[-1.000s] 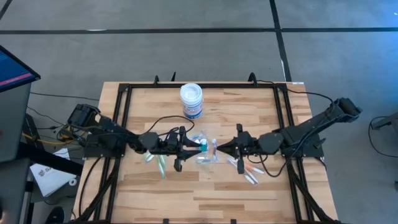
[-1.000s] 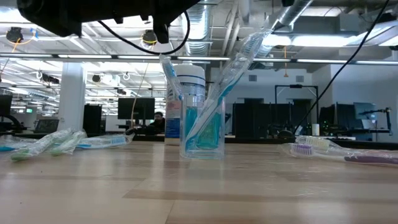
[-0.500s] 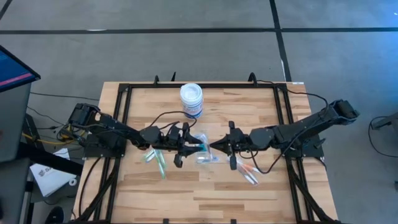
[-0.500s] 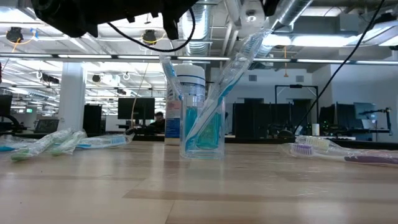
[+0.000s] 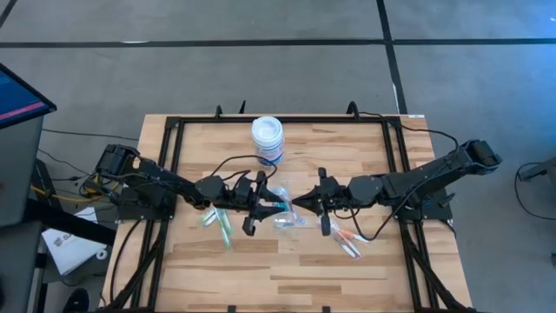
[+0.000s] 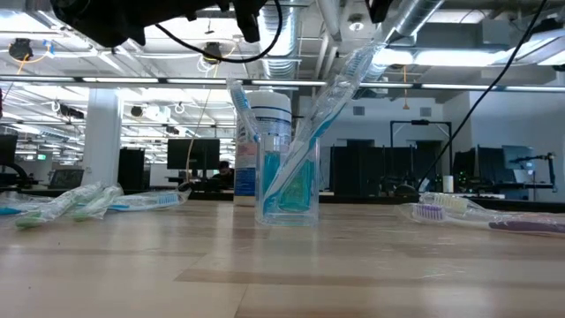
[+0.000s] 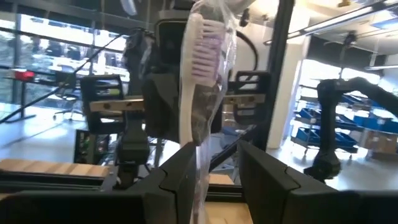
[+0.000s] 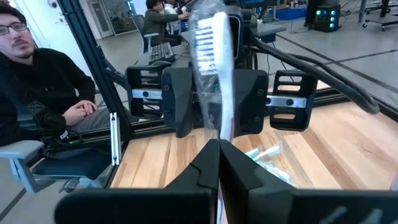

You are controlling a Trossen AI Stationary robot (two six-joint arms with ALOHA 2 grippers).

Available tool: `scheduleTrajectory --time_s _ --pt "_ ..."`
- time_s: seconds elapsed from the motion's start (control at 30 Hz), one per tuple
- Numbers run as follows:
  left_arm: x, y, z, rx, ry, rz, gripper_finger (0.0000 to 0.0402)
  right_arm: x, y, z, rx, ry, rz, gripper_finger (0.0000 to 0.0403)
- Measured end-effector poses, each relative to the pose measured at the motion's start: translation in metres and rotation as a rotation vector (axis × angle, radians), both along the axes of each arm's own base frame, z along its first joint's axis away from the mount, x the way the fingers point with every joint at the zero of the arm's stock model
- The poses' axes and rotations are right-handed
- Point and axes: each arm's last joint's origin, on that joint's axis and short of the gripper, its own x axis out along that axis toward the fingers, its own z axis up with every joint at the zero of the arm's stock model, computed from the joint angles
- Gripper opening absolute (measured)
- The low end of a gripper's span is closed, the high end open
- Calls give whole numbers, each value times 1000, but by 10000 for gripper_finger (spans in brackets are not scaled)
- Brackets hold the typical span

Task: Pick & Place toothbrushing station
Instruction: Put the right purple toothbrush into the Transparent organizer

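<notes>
Two dark arms over a pale plank table (image 5: 287,261), reaching in from either side and meeting nose to nose above its middle, seemingly so that both can tend one spot. Left gripper (image 5: 271,206) held level, fingers (image 7: 180,180) spread, with a wrapped toothbrush (image 7: 202,68) standing upright between them and a clear gap on one side of it; reads more as a fence around the brush than a clamp. Right gripper (image 5: 300,203) facing it, fingers (image 8: 199,177) pressed tight together into a blunt wedge just at the stem of what looks like the same brush; gripping it and holding it up in the air. Well apart at the far edge, a squat white round jar (image 5: 268,139) with a blue label, smooth-sided and out of the way. Beneath the grippers, a small clear plastic cup (image 6: 288,190), straight-walled and upright on the wood, holding a slim blue brush (image 6: 240,115) and a wrapped one that leans out over the rim, not the one between the fingers; leans because far taller than the cup. More brushes in crinkly clear sleeves (image 6: 79,201) lying flat near the left arm and the right (image 6: 481,212), not yet collected. Something teal low in the cup, perhaps a small tube; cannot tell.
</notes>
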Motion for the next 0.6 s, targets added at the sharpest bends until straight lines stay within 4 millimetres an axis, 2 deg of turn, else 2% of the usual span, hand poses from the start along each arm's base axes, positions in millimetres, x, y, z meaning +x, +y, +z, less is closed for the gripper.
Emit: scheduleTrajectory --time_s 0.6 --pt "1 6 -2 -8 19 68 111 0 1 0 -14 -4 6 0"
